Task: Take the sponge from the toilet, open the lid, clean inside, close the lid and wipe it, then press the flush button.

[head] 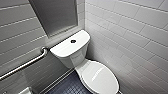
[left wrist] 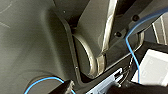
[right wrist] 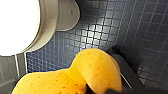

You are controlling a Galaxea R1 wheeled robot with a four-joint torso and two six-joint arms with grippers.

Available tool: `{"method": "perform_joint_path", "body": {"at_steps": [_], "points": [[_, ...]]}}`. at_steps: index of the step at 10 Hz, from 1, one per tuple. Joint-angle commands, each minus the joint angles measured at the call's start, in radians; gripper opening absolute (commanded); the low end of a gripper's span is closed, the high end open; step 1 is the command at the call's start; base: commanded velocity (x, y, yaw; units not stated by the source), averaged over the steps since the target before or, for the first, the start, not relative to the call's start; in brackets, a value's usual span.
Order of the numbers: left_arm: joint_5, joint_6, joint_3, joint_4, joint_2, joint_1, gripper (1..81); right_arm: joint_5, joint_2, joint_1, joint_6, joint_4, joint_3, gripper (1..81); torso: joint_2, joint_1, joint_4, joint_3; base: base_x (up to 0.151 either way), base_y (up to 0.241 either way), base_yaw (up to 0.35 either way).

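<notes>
Grips the orange sponge [right wrist: 82,72] in the right gripper [right wrist: 100,88], clamped onto one end of it, over the blue mosaic floor [right wrist: 105,30] and near the toilet [right wrist: 47,25] bowl. From the head view: lid [head: 100,77] down at 5 o'clock, flush button [head: 73,41] mid-tank at 11 o'clock from the lid, metal grab bar [head: 25,65] on the tiled wall at 9 o'clock. Cannot tell how wide the left gripper [left wrist: 110,81] stands.

restroom: toilet [head: 86,63], grab bar [head: 23,65], white tiled walls [head: 130,32]
</notes>
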Motion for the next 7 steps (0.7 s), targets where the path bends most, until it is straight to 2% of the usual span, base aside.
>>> {"method": "perform_joint_path", "body": {"at_steps": [1,3,4,7], "points": [[0.081,0.006,0.022,0.005,0.005,0.023,81.1,-0.107,-0.147,0.209,-0.006,-0.03,0.2,1.0,0.0,0.0,0.0,0.0,0.0,0.0,0.0],[0.081,0.006,0.021,0.004,0.005,0.023,81.1,-0.202,-0.085,0.332,0.002,-0.028,0.222,1.0,0.0,0.0,0.0,0.0,0.0,0.0,0.0],[0.081,0.006,0.021,0.004,0.005,0.023,81.1,-0.274,-0.033,0.407,0.005,-0.028,0.217,1.0,0.0,0.0,0.0,0.0,0.0,0.0,0.0],[0.082,0.006,0.022,0.004,0.003,0.023,81.1,-0.462,0.179,0.583,0.019,-0.03,0.108,1.0,0.0,0.0,0.0,0.0,0.0,0.0,0.0]]}}
